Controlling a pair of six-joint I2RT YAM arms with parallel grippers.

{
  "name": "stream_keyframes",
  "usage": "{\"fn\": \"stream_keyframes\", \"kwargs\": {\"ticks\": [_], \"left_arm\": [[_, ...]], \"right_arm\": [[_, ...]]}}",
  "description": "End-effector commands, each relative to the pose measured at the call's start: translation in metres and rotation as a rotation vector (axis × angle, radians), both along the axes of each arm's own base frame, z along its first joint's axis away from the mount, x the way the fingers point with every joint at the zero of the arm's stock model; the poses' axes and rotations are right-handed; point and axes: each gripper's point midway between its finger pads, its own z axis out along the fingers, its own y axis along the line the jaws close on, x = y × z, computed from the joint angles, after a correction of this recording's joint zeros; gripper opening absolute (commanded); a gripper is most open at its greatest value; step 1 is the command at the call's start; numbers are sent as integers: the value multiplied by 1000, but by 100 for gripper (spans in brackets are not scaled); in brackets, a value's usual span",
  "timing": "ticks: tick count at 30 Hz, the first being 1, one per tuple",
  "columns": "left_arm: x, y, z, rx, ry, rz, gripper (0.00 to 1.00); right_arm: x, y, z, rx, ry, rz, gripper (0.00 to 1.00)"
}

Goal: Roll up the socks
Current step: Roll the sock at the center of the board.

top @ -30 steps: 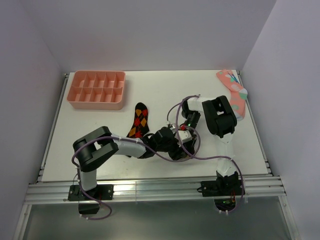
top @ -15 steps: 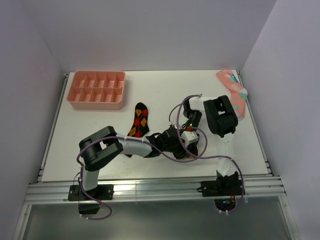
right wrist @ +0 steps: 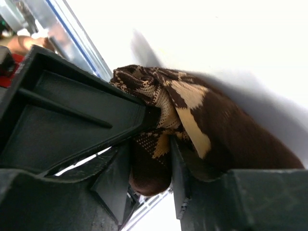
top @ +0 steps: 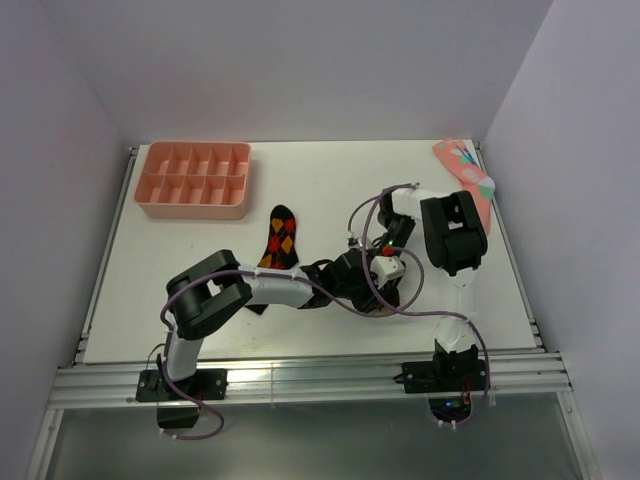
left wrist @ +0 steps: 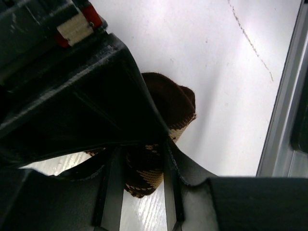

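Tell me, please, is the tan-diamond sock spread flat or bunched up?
Bunched up: the tan-diamond sock shows as a wrinkled, folded lump in both wrist views, not spread flat. Whether it forms a neat roll, I cannot tell.

- Pink compartment tray (top: pixel 193 211) sits at the white bench's (top: pixel 330 175) far left.
- Pink sock (top: pixel 459 159) lies in the far-right corner.

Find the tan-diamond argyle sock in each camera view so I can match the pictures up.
Top external: the tan-diamond sock sits right of centre, low in the picture, mostly hidden; only a sliver shows.
Left wrist: the sock is mid-frame, its rounded dark end pointing up and right.
Right wrist: the sock lies bunched from centre to right.
Shared landmark: the metal rail, along the bottom in top external, at the right edge in left wrist, upper left in right wrist.
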Motion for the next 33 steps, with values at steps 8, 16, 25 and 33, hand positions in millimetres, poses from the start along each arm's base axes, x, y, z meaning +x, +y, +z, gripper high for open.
{"fn": "stream_keyframes", "kwargs": {"ticks": [8,16,25,33], "left_arm": [[-41,46,-82,306,256,-11,0],[-42,50,-76,282,408,-29,0],[-37,53,-71,317,522,16,0],[-37,48,-54,352,621,48,0]], "right_arm": [[67,14,23,207,-300,-193,49],[92,-10,39,219,-400,-343,49],[113,-39,50,172,-593,-483,49],[110,-60,54,187,-677,-518,49]]}}
